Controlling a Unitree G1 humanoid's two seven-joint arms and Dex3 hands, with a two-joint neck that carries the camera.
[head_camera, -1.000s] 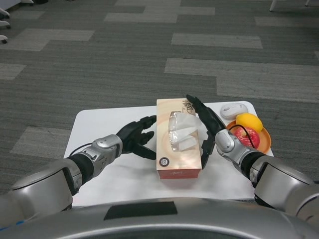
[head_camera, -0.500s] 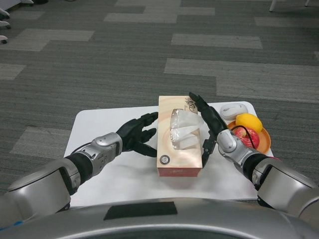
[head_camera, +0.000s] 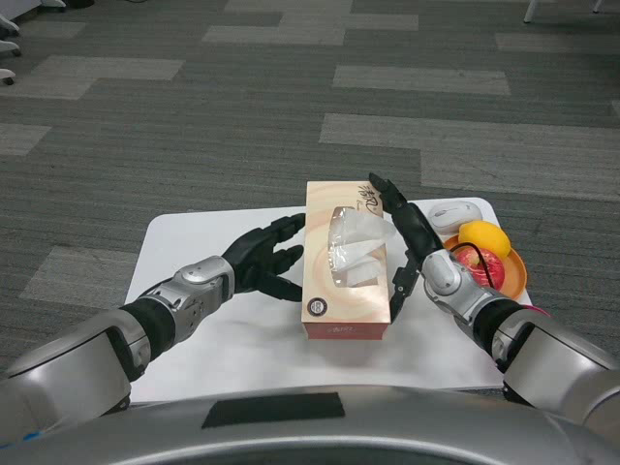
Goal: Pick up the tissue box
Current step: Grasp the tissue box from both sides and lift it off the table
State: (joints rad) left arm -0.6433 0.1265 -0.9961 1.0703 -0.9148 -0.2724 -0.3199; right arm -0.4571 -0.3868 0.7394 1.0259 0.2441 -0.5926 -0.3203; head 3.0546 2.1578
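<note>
I am standing in what is looking like an office: grey carpet tiles (head_camera: pixel 291 107) in mixed shades are stretching across a wide floor, chair casters (head_camera: pixel 8 46) are showing at the left edge, and a computer mouse (head_camera: pixel 452 214) is lying on my white table (head_camera: pixel 194 252).

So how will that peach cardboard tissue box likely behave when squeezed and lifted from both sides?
The peach cardboard tissue box probably is light, being tissue-filled. Its thin walls may dent under the left hand and right hand flanking its long sides. Its glossy-looking faces could slip; the loose tissue at the top will flop.
</note>
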